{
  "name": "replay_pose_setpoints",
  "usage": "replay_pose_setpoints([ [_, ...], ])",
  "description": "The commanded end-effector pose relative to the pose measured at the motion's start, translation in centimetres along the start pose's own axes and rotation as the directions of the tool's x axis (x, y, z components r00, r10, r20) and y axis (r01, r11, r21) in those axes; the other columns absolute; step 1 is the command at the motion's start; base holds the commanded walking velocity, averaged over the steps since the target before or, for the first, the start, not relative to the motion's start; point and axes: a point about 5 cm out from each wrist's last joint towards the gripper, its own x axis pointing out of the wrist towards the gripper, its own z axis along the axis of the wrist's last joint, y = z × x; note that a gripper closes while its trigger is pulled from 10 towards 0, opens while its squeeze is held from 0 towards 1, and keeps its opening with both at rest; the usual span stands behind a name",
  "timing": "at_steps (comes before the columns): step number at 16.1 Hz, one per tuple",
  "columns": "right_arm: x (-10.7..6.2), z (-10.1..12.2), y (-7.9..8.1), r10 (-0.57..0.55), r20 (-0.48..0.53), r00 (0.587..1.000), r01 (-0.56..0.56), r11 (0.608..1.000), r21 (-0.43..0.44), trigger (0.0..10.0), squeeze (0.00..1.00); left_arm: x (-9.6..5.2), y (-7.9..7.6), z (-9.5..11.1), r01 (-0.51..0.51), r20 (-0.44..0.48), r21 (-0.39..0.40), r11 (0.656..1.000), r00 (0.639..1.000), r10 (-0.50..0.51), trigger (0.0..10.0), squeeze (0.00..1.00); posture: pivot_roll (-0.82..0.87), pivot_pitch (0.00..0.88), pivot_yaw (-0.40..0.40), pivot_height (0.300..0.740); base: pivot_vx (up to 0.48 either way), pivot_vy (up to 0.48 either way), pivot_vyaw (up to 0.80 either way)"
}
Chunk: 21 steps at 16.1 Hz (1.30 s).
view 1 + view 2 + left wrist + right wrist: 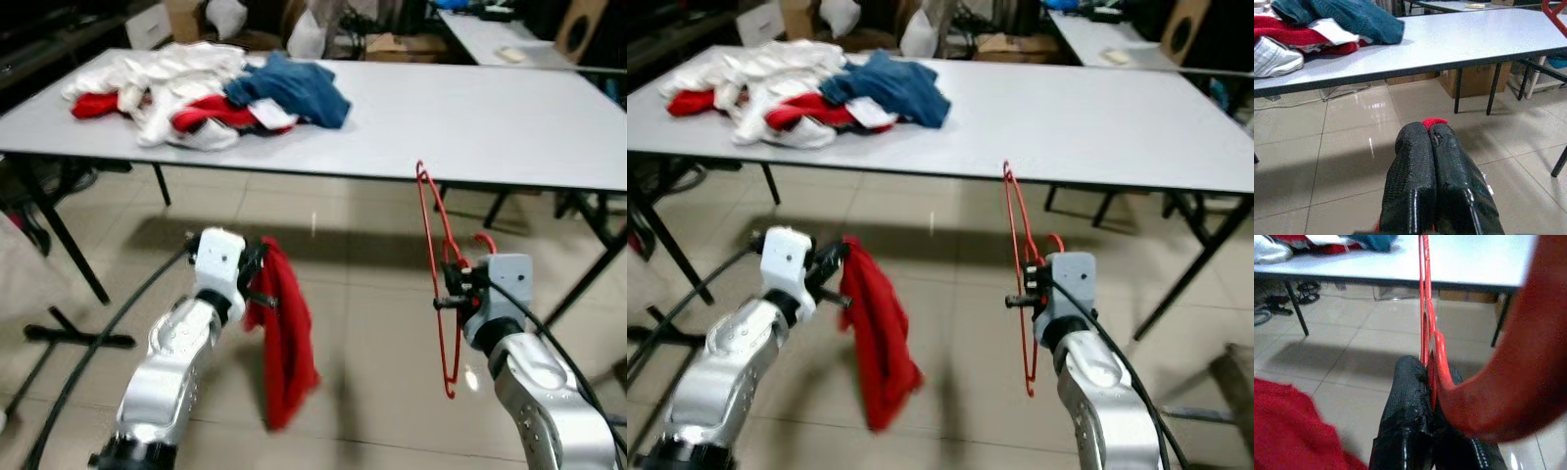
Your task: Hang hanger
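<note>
So this looks like the bit right before the garment goes on: the right gripper (453, 290) is pinched tight on a red hanger (438, 245), holding it edge-on and roughly upright in front of the table (470, 117), while the left gripper (257, 274) has its fingers squeezed together on a red garment (286, 343) that dangles down toward the tiled floor (362, 382). Both are at about table height and well apart from each other. My guess is the next move means bringing the two arms together and threading a hanger shoulder into the cloth's opening, which is tricky since the fabric hangs bunched and limp. Count-wise: one hanger, one held garment, two grippers, and one pile of clothes (196, 88) on the table's far left, red, white and blue mixed, too tangled to count pieces.
</note>
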Motion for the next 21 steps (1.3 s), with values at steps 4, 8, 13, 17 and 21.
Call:
replay_pose_setpoints([
  [4,-0.2,0.2,-0.9,-0.061,-0.008,0.998,0.061,0.998,-0.007,10.0,0.00,0.2,0.0,0.6,0.012,0.023,0.009,1.000,1.000,-0.012,10.0,0.00,-0.19,0.000,0.038,0.740,0.000,-0.341,0.00],
  [8,-0.2,0.7,-0.8,-0.052,0.008,0.999,0.052,0.997,-0.050,10.0,0.00,0.4,-0.1,0.7,0.000,0.041,-0.032,0.999,0.999,0.001,10.0,0.00,-0.19,0.000,0.028,0.740,0.000,-0.078,0.00],
  [13,0.1,1.6,-0.6,-0.029,0.025,0.999,0.030,0.999,-0.031,10.0,0.00,0.7,0.0,1.6,0.016,0.084,-0.033,0.999,0.996,-0.014,10.0,0.00,-0.20,0.000,0.016,0.740,0.000,0.000,-0.71],
  [17,0.3,2.2,-0.9,-0.004,0.034,0.999,0.005,0.999,-0.037,10.0,0.00,1.2,0.0,1.9,0.033,0.092,-0.032,0.999,0.995,-0.030,10.0,0.00,-0.20,0.000,0.009,0.740,0.278,0.000,-0.77],
  [21,0.6,2.7,-1.0,0.019,0.047,0.999,-0.016,0.997,-0.071,10.0,0.00,1.6,0.2,2.8,0.037,0.124,-0.025,0.999,0.992,-0.034,10.0,0.00,-0.20,0.000,0.003,0.740,0.344,0.000,-0.60],
])
